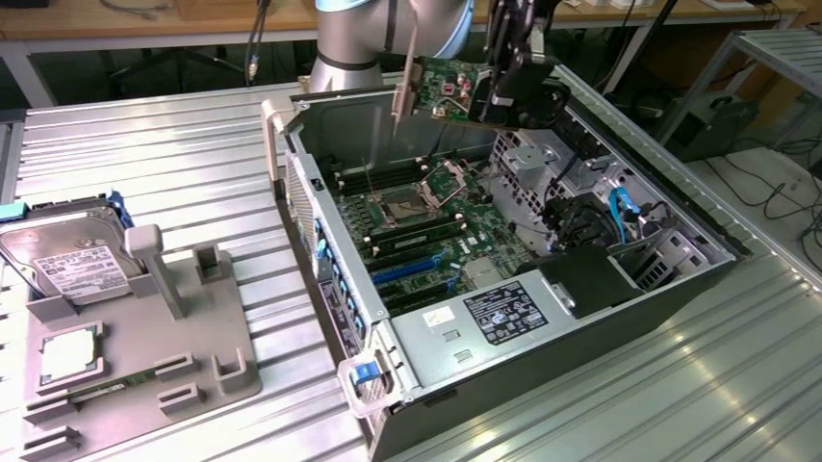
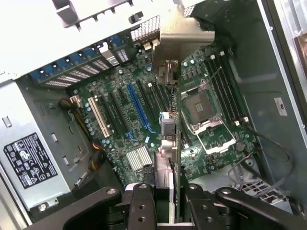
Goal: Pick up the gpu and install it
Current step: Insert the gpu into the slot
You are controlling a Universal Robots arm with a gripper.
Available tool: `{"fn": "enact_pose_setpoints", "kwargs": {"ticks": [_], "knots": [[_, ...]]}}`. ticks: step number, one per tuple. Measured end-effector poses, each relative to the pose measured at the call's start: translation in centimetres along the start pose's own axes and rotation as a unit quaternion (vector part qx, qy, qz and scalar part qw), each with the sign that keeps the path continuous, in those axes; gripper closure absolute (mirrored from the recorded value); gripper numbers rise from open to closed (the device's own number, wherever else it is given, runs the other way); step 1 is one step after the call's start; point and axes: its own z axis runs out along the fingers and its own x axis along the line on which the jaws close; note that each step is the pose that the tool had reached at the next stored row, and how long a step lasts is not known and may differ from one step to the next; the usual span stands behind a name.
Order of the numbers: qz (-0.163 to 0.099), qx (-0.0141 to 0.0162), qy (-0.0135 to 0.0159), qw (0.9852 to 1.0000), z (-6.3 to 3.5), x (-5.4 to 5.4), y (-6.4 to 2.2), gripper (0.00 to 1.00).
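The gpu point(image 1: 444, 87) hung over the open computer case point(image 1: 668, 221), pinched on edge in our gripper point(image 2: 170, 203). We saw its long axis at a slant to the blue slot point(image 2: 139, 108) below.

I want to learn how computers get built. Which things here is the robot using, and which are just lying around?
In use: gpu, held by the gripper; open computer case; motherboard.
Lying about: hard drive; CPU chip; grey holder.
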Motion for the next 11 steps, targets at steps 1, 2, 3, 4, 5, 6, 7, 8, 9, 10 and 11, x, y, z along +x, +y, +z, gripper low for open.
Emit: {"fn": "enact_pose_setpoints", "kwargs": {"ticks": [1, 2, 3, 4, 5, 6, 7, 8, 9, 10, 11], "knots": [[-0.009, -0.0002, -0.0002, 1.0, 0.0, 0.0, 0.0, 0.72], [-0.018, -0.0004, -0.0004, 0.9998, 0.01, 0.0, 0.0, 0.72], [-0.03, -0.0007, -0.0007, 0.9996, 0.01, 0.0, 0.0, 0.72], [-0.039, -0.001, -0.0009, 0.9992, 0.01, 0.0, 0.0, 0.72], [-0.047, -0.0012, -0.0011, 0.9989, 0.02, 0.0, 0.0, 0.72], [-0.056, -0.0014, -0.0013, 0.9984, 0.02, 0.0, 0.0, 0.72], [-0.065, -0.0016, -0.0015, 0.9979, 0.02, 0.0, 0.0, 0.72], [-0.075, -0.0017, -0.0014, 0.9972, 0.02, 0.0, 0.0, 0.72], [-0.084, -0.0018, -0.0012, 0.9965, 0.03, 0.0, 0.0, 0.72], [-0.093, -0.002, -0.0012, 0.9957, 0.03, 0.0, 0.0, 0.72], [-0.101, -0.0021, -0.0011, 0.9948, 0.04, 0.0, 0.0, 0.72]]}}
